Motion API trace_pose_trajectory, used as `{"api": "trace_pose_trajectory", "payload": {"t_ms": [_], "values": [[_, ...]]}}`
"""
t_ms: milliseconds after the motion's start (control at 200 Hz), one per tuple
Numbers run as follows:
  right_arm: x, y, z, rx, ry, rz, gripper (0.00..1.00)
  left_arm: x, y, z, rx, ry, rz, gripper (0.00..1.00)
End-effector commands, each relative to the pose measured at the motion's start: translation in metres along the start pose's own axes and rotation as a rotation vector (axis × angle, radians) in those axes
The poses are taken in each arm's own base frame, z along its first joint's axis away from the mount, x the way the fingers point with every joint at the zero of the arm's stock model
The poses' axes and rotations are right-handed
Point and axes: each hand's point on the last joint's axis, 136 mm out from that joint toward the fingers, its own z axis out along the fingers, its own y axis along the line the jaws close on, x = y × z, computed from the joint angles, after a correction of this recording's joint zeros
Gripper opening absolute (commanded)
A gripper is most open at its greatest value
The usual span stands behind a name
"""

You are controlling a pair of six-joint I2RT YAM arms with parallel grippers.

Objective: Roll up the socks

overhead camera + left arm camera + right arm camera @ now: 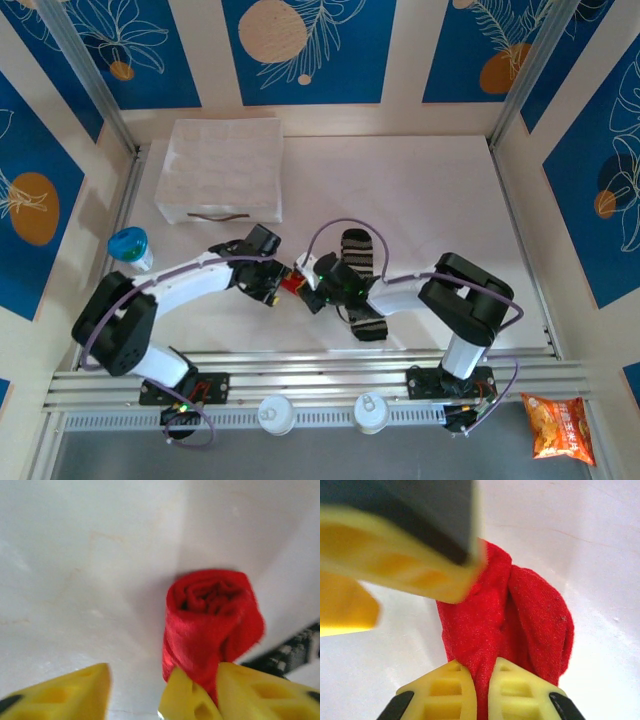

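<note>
— Right end effector (482, 667): how is it seen?
— Closed on the rolled red sock (520, 620), on the bench (600, 540). Left end effector (277, 287) is seen open beside it; striped sock (357, 245) is laid nearby.

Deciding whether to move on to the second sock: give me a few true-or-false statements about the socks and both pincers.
1. The red sock is rolled into a bundle. True.
2. The right pincer is open and clear of the red sock. False: it is shut on the red fabric.
3. The striped sock is rolled up too. False: it lies stretched out on the table, passing under the right arm.
4. The left pincer has its fingers apart beside the red sock. True.
</note>
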Motion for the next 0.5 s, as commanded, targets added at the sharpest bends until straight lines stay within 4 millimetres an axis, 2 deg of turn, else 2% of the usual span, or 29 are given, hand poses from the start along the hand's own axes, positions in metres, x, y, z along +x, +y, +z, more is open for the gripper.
{"api": "trace_pose_trajectory", "payload": {"t_ms": [0, 115, 220, 495], "values": [[0.081, -0.014, -0.002, -0.028, 0.273, 0.154, 0.0, -0.007, -0.002, -0.01, 0.051, -0.026, 0.013, 0.68], [0.083, -0.015, 0.0, -0.123, 0.309, 0.273, 0.0, -0.006, -0.003, -0.006, 0.082, -0.011, 0.043, 0.7], [0.081, -0.012, 0.0, -0.229, 0.344, 0.398, 0.0, -0.003, -0.004, 0.002, 0.082, 0.018, 0.069, 0.68], [0.068, -0.007, -0.002, -0.456, 0.398, 0.638, 0.0, -0.003, -0.043, 0.022, 0.174, 0.016, 0.175, 0.64]]}}
